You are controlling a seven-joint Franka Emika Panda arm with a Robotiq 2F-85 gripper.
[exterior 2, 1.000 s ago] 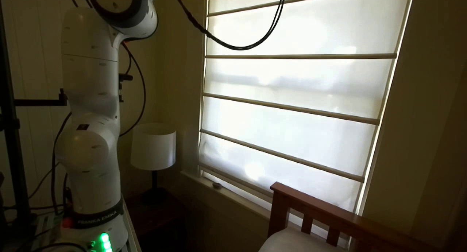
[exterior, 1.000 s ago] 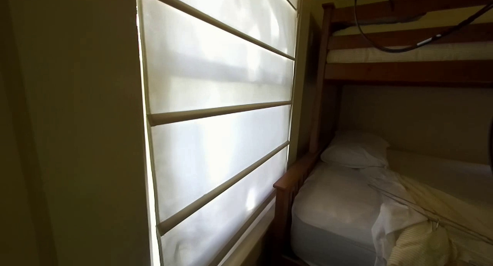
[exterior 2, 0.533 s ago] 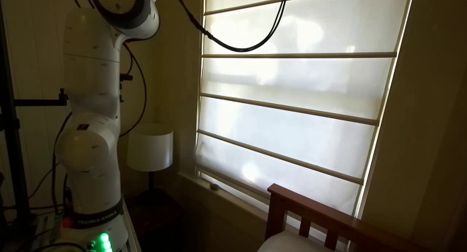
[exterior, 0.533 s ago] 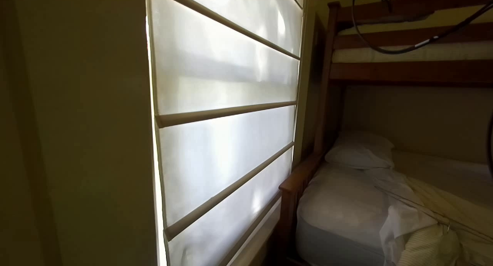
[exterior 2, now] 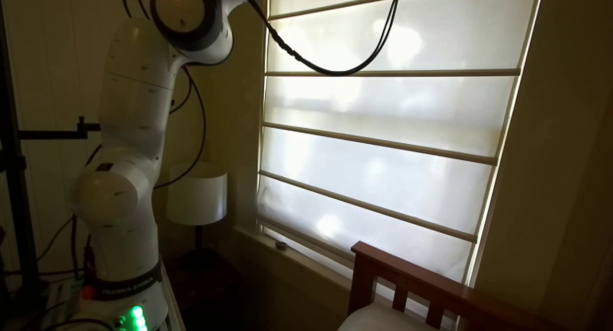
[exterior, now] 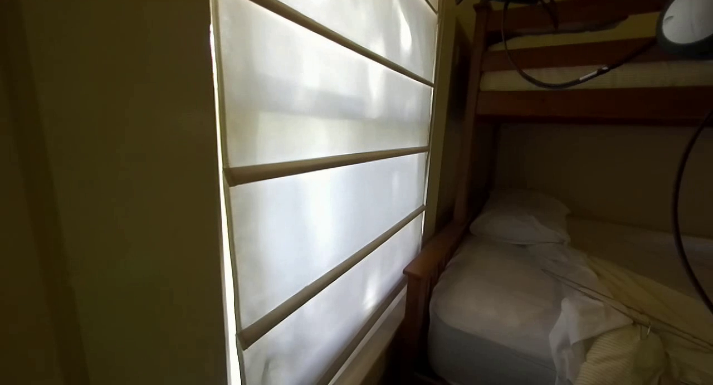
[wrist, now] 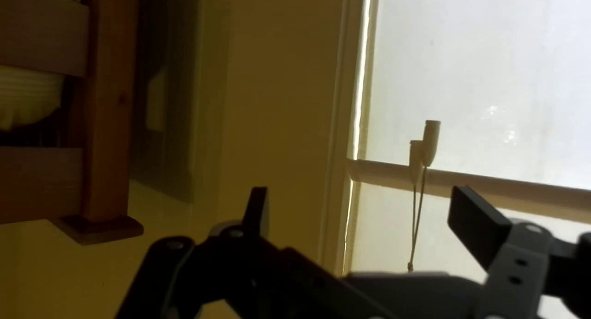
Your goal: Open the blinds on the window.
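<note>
Beside the yellow wall (wrist: 277, 102), the blinds (wrist: 485, 69) hang beyond the pincer (wrist: 358, 201) (spread wide, empty).

We take this for a bedroom in a home. In an exterior view we see a wooden bunk bed (exterior: 585, 103), with a pillow (exterior: 518, 218) and rumpled sheets (exterior: 584, 316) on its lower mattress (exterior: 496, 293). In an exterior view a white-shaded lamp (exterior 2: 198, 197) stands near a sill (exterior 2: 313, 265), and in both exterior views we find fabric blinds (exterior 2: 383, 111) hanging above that sill.
</note>
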